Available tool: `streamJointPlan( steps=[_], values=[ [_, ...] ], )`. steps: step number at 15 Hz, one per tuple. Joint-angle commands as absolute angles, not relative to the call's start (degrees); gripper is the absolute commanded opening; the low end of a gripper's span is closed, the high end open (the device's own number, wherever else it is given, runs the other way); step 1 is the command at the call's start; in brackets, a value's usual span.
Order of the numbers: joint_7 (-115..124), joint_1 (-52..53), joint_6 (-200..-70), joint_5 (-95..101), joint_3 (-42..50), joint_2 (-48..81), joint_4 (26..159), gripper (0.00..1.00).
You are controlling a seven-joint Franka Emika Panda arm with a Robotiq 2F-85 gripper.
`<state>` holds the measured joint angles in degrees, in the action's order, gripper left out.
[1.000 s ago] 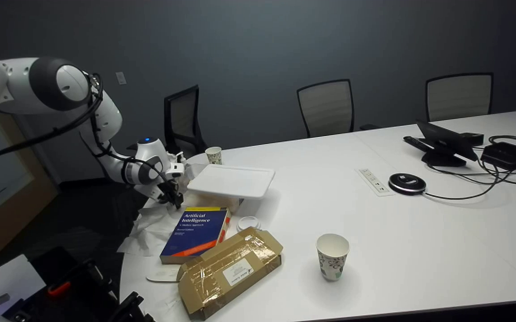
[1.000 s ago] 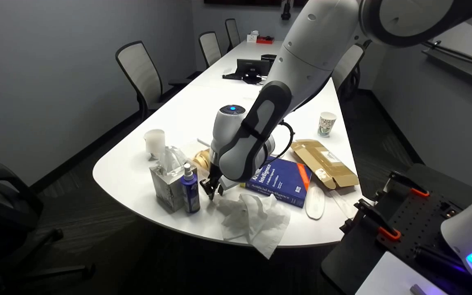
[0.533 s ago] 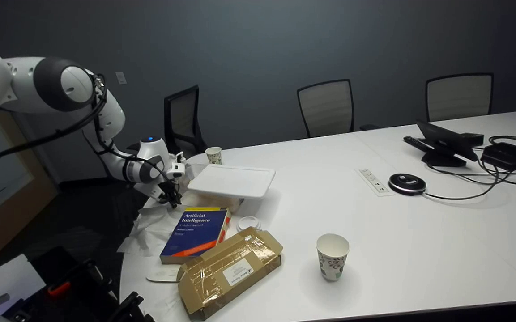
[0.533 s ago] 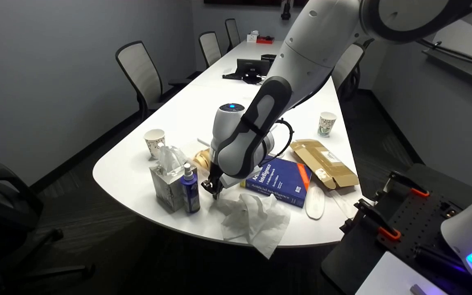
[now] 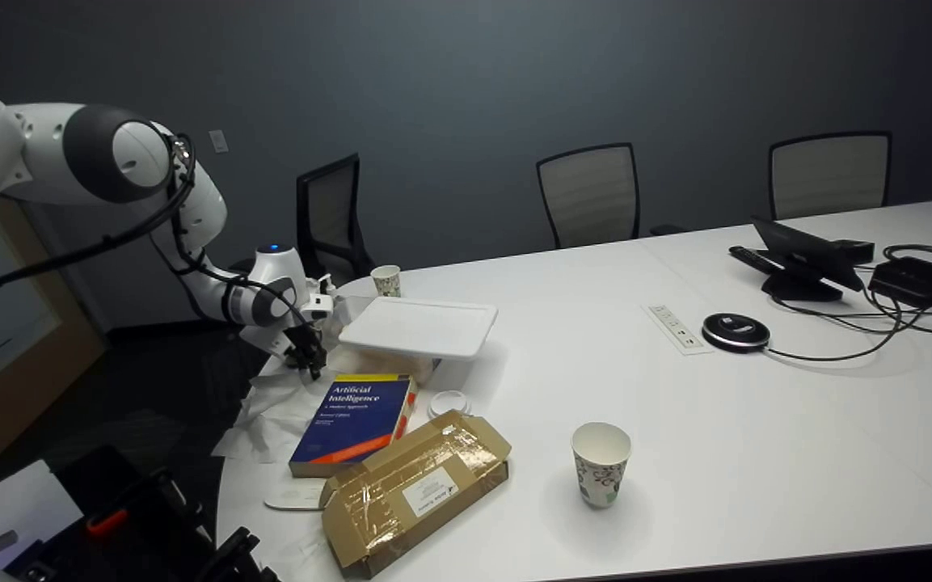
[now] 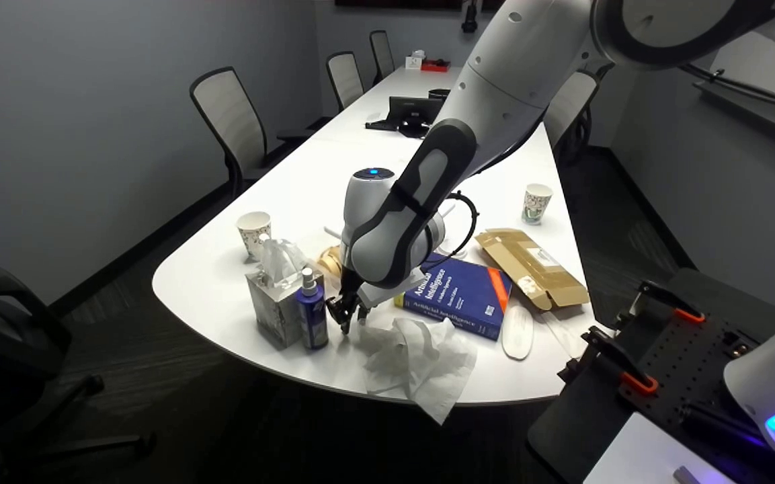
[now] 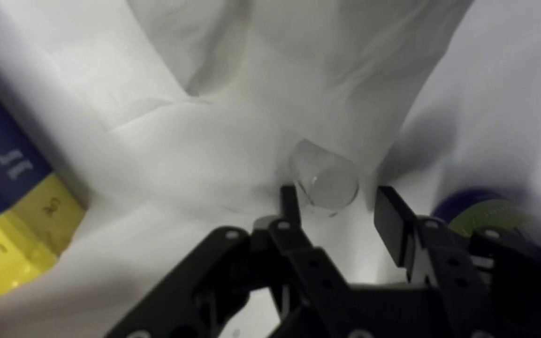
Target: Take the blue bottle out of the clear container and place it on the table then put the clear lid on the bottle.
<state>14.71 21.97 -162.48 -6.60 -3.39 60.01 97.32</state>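
Claw (image 7: 336,204) parted near clear lid (image 7: 326,176), blue bottle (image 6: 313,316) upright, nozzle (image 6: 308,277) up

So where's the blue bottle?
In an exterior view, the blue bottle stands upright, just right of the tissue box and left of the gripper.

In the wrist view, my gripper (image 7: 338,199) has its fingers apart, clear lid (image 7: 327,180) showing in the gap between them. Tight here: blue bottle (image 6: 313,317) just beside me, tissue box (image 6: 273,312) hard by it, thick book (image 6: 460,296) walling the opposite flank, crumpled tissue (image 6: 417,359) heaped nearby. Past the raised white panel (image 5: 421,327) I've got a broad open lane of table (image 5: 562,331), reaching the outlet strip (image 5: 677,329).
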Motion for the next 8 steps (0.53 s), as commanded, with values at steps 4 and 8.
streamJointPlan(
  steps=[4, 8],
  values=[
    [13.5, 20.8, -156.8, -4.5, -4.2, 58.7, 96.9, 0.99],
    [13.4, 20.6, -155.1, -3.9, -4.4, 58.8, 96.4, 0.75]
  ],
)
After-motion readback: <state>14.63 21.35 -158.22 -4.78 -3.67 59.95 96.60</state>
